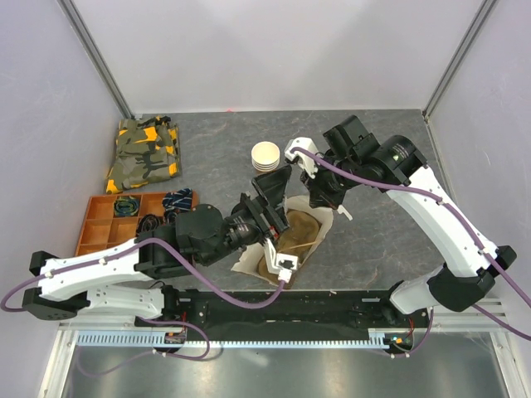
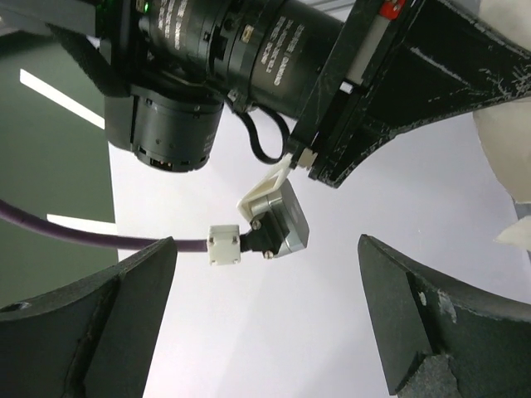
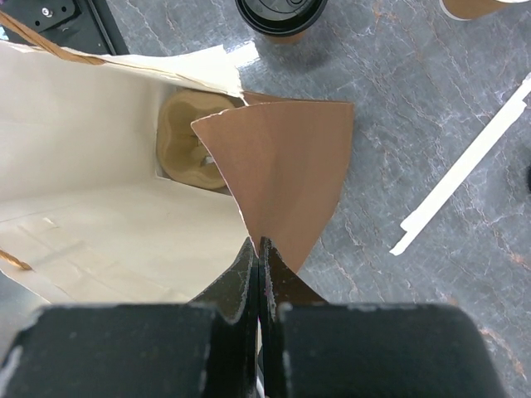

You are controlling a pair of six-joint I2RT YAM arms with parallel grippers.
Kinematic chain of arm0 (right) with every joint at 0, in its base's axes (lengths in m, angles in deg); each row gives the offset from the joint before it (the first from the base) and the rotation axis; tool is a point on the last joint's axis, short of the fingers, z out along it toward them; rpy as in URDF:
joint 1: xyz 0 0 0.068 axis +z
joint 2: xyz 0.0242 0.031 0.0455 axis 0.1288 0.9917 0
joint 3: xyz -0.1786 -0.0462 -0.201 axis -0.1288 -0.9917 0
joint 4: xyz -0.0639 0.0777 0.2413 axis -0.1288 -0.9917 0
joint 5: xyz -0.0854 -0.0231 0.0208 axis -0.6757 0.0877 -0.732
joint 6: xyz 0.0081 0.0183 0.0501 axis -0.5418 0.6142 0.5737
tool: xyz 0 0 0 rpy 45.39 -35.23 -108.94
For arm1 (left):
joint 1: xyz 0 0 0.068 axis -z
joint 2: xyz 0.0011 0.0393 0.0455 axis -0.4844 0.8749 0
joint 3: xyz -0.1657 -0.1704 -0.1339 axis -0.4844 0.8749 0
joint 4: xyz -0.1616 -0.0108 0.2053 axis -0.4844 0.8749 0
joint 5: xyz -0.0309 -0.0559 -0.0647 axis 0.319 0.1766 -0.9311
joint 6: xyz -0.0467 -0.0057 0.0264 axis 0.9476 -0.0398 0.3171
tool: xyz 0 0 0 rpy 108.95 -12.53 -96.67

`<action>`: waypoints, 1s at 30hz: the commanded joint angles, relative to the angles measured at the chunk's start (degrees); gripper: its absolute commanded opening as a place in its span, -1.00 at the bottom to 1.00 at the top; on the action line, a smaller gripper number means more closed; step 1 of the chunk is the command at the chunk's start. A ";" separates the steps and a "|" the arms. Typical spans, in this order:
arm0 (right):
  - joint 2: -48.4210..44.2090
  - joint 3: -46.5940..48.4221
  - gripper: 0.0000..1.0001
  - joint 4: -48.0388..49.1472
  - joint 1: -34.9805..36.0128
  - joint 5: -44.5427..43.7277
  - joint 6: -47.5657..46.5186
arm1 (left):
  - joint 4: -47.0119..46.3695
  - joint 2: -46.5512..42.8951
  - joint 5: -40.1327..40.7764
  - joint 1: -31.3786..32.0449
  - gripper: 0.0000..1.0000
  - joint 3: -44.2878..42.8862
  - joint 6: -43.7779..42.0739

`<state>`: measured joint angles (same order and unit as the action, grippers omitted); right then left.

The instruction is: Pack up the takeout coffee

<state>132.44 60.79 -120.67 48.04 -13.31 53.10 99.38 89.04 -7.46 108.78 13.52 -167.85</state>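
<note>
The takeout coffee (image 3: 280, 15), a brown cup with a black lid, stands on the table just beyond the bag's mouth in the right wrist view. I cannot make it out in the top view. The paper bag (image 1: 297, 240) lies open at the centre, cream inside (image 3: 99, 207). My right gripper (image 3: 259, 242) is shut on the bag's brown edge flap (image 3: 282, 174), and it also shows in the top view (image 1: 320, 197). My left gripper (image 1: 278, 217) hovers over the bag. It is wide open and empty (image 2: 265, 249), facing sideways toward the right arm.
A stack of cream-rimmed cups (image 1: 266, 156) stands behind the bag. A brown pulp item (image 3: 189, 151) lies at the bag's bottom. A white strip (image 3: 465, 166) lies on the table to the right. An orange divided tray (image 1: 104, 222) and a camouflage cloth (image 1: 145, 153) are at the left.
</note>
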 commanded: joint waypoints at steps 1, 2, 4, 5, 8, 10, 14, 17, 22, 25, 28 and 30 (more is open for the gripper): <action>-1.29 -0.03 -1.00 -5.49 -0.30 -0.70 0.24 | 3.77 -1.00 3.61 0.08 0.94 -8.42 8.84; -1.29 0.06 -1.00 -5.23 -0.30 -0.87 0.33 | 4.99 -0.91 3.97 0.08 0.94 -9.83 12.33; -1.37 0.41 -1.00 -5.14 -0.39 -1.31 0.33 | 9.37 -0.21 4.85 0.08 0.94 -14.83 16.39; -1.37 0.67 -1.00 -4.88 -0.48 -1.40 0.24 | 10.97 0.49 5.11 -0.01 0.93 -16.76 21.37; -1.55 1.37 -1.00 -4.62 -0.48 -1.32 0.07 | 15.72 1.55 5.29 -0.62 0.93 -23.01 30.98; -1.64 1.73 -1.00 -4.61 -0.48 -0.97 -0.64 | 17.83 1.64 4.16 -2.19 0.94 -25.65 37.90; -2.25 1.99 -1.00 -4.53 -0.39 -0.09 -3.79 | 24.14 2.43 0.02 -11.58 0.96 -28.73 50.49; -2.43 2.69 -1.00 -4.44 -0.39 0.53 -8.01 | 32.65 4.97 -4.89 -19.58 0.97 -32.77 63.40; -1.99 6.29 -1.00 -5.31 -0.39 0.44 -18.89 | 41.82 8.23 -19.88 -38.18 0.99 -34.45 82.02; -0.41 8.67 -1.00 -6.72 -0.39 0.53 -22.07 | 44.90 9.11 -30.17 -47.43 0.99 -32.87 88.19; 0.12 8.32 -1.00 -6.72 0.05 0.62 -23.13 | 48.41 11.13 -36.18 -51.42 1.00 -30.76 90.15; 0.30 6.75 -1.00 -6.81 0.75 0.09 -22.61 | 50.35 11.83 -39.95 -52.65 1.00 -28.48 90.59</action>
<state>132.00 67.52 -121.94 47.82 -14.09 33.96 143.29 99.99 -33.86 58.40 -17.47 -85.88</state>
